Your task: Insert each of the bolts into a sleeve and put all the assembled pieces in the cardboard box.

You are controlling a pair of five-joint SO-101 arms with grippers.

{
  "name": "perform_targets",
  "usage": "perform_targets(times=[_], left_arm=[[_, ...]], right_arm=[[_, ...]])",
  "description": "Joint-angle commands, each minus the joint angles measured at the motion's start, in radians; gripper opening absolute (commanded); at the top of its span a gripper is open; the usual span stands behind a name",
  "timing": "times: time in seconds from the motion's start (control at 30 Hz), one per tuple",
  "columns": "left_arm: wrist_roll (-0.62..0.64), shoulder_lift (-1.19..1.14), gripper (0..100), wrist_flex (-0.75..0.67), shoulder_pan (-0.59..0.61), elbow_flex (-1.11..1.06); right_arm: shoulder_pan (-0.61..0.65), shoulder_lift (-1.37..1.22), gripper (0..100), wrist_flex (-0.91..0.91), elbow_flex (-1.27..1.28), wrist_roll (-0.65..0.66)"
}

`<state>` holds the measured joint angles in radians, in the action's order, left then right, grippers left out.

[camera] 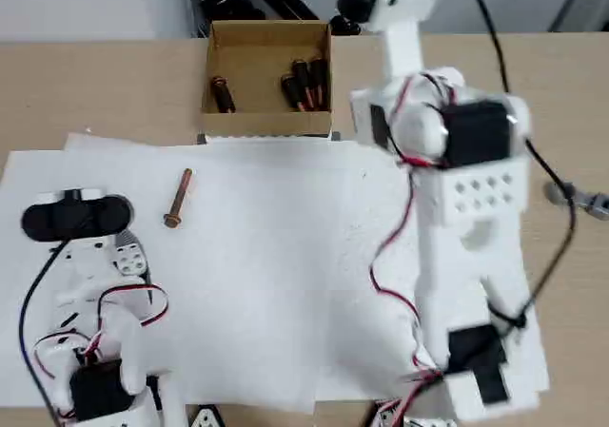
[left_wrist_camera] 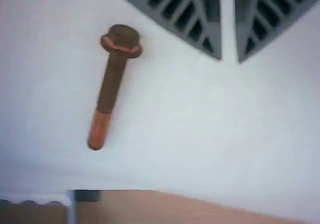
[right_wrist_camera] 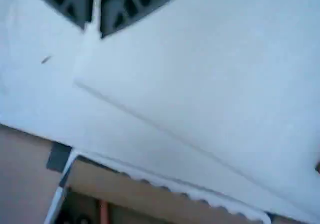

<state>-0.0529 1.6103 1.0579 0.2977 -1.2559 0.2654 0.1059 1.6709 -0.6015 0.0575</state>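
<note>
Looming closest to the overhead camera, the right arm, white with black motors and red-and-white wiring, stands tall above the right side of a tan table. At far left, the left arm sits at the near edge of a white paper sheet that covers much of the tabletop. Its wrist camera shows the left gripper low over the paper, its grey latticed jaws drawn together to a thin slit and holding nothing. Just beside it, apart from the jaws, a lone copper-brown bolt lies flat on the sheet, unsleeved, with its flanged head toward the gripper. Farther back, at centre, the open cardboard box stands on the table at the sheet's far edge. Dark assembled pieces lie inside, one along its left wall and a cluster at its right. At right, the right gripper hangs over the paper near that far edge, jaws likewise almost touching, with nothing between them.
</note>
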Motion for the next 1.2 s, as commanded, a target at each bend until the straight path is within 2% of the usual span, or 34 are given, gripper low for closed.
perform_targets(times=[0.0, 0.1, 0.27, 0.43, 0.63, 0.77, 0.87, 0.93, 1.03, 1.17], left_arm=[[0.0, 0.003, 1, -0.021, -0.06, 0.004], [0.002, 0.003, 1, -0.034, -0.089, 0.004], [0.002, 0.003, 1, -0.038, -0.084, 0.004], [0.029, 0.002, 7, -0.038, -0.084, 0.004], [0.044, -0.017, 8, -0.031, -0.087, 0.004], [0.044, -0.152, 8, -0.072, -0.086, 0.012], [0.054, -0.279, 8, -0.13, -0.084, 0.05], [0.109, -0.361, 8, -0.149, -0.084, 0.111], [0.163, -0.476, 8, -0.157, -0.089, 0.194], [0.17, -0.58, 8, -0.157, -0.084, 0.248]], right_arm=[[-0.013, 0.188, 0.4, 0.002, 0.19, 0.026], [-0.013, 0.361, 0.4, 0.001, 0.394, 0.038], [-0.013, 0.704, 0.4, -0.005, 0.713, 0.133], [-0.025, 1.053, 0.4, -0.007, 1.028, 0.181], [-0.288, 1.366, 0.4, -0.114, 1.333, 0.186], [-0.404, 1.477, 0.5, -0.16, 1.453, 0.242], [-0.406, 1.5, 0.4, -0.17, 1.496, 0.244], [-0.403, 1.5, 0.4, -0.174, 1.504, 0.229], [-0.403, 1.501, 0.4, -0.174, 1.504, 0.216], [-0.403, 1.503, 0.4, -0.174, 1.504, 0.216]])
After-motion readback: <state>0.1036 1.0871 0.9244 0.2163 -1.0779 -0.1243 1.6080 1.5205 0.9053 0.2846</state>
